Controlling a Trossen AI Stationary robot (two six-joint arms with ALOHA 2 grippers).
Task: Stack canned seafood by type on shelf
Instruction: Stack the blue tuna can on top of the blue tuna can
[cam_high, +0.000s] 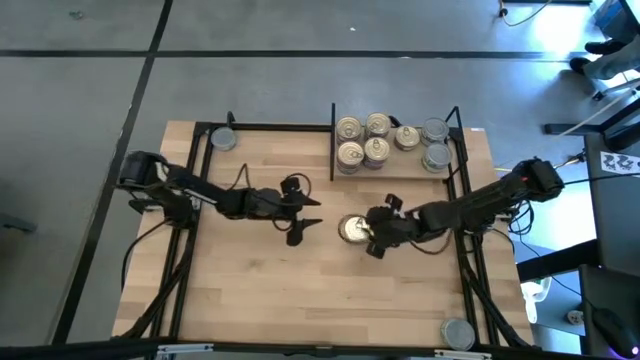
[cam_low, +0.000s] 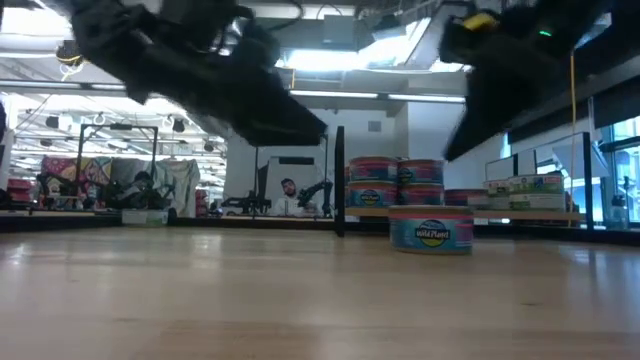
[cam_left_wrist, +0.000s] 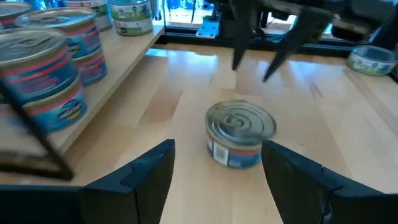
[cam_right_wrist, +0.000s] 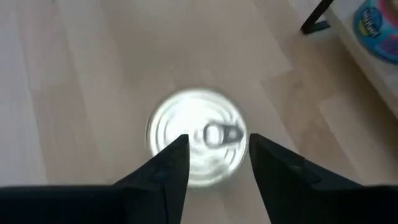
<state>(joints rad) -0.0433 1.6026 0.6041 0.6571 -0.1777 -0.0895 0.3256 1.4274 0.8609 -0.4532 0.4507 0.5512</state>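
Observation:
One tin of canned seafood (cam_high: 352, 228) with a pale pull-tab lid stands on its base on the tabletop, between my two grippers. My left gripper (cam_high: 310, 220) is open just left of it and points at it; in the left wrist view the tin (cam_left_wrist: 239, 134) lies a little ahead of the fingers. My right gripper (cam_high: 369, 238) hovers partly open over the tin's right side, pointing steeply down; the lid (cam_right_wrist: 196, 137) shows below its fingers. Several more tins (cam_high: 390, 140) stand stacked on the shelf (cam_high: 400, 172) at the far right.
A grey-lidded tin (cam_high: 224, 138) sits at the table's far left corner, another (cam_high: 458, 333) at the near right corner. A black upright divider (cam_high: 332, 140) bounds the shelf's left end. Black frame bars (cam_high: 195, 200) run along the table's sides. People sit in the room beyond.

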